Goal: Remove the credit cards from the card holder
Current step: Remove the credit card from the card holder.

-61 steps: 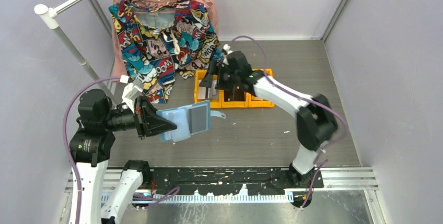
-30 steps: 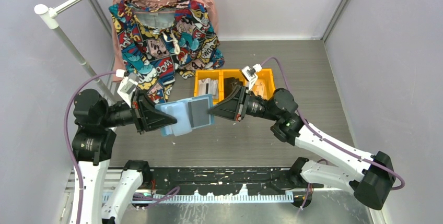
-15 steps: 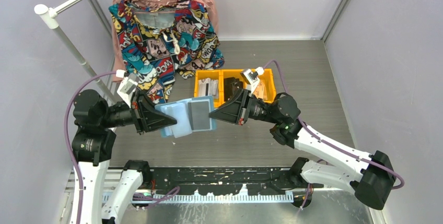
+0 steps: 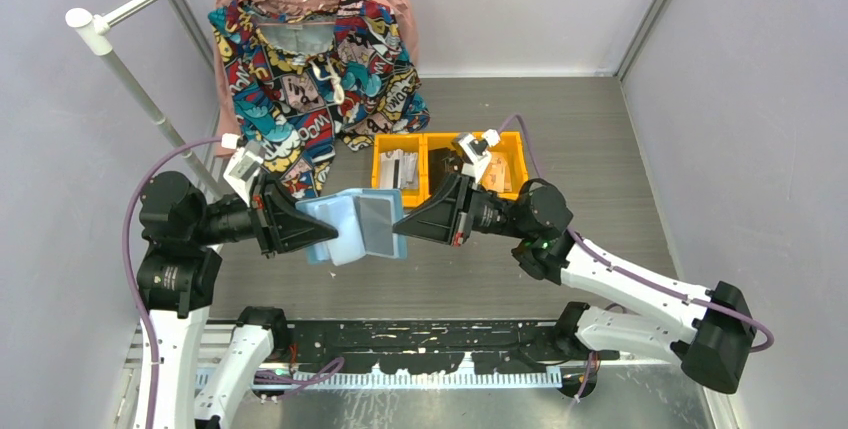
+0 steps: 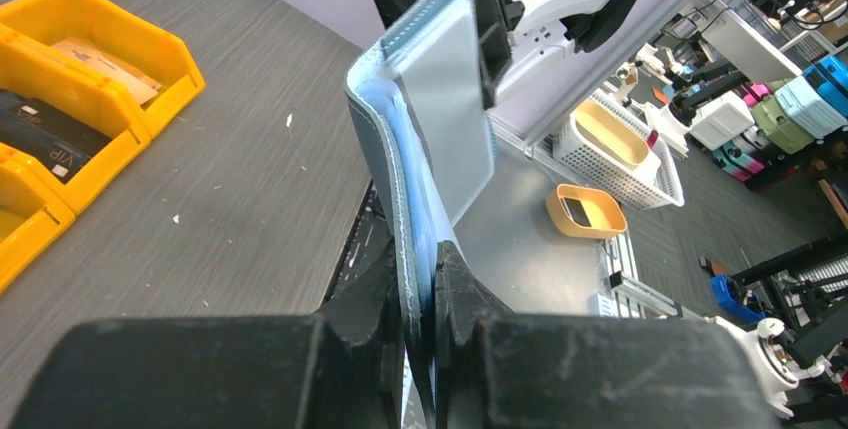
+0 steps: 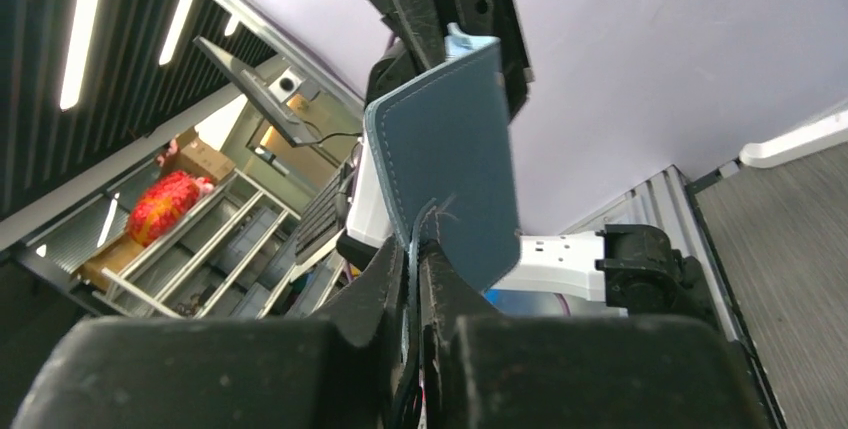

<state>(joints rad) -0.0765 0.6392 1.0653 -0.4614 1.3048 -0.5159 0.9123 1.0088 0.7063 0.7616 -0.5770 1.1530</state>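
The teal-blue card holder (image 4: 352, 227) hangs open in the air between the two arms. My left gripper (image 4: 325, 234) is shut on its left part; the left wrist view shows the blue layers pinched edge-on between the jaws (image 5: 418, 254). A pale grey pocket forms the right inner side, also seen as a grey panel (image 5: 455, 99). My right gripper (image 4: 400, 227) is shut on the holder's right edge, and the right wrist view shows the teal cover (image 6: 455, 159) running down between the jaws (image 6: 413, 239). Pale cards (image 4: 398, 166) lie in an orange bin.
A row of three orange bins (image 4: 505, 192) stands on the grey table behind the right arm, with cards inside. A patterned pair of shorts hangs on a rail at the back left. The white rail post (image 4: 130, 79) runs close to the left arm.
The right arm swung from the orange bins to the card holder, and its jaws closed on the holder's right edge. The left arm kept its grip and barely moved.
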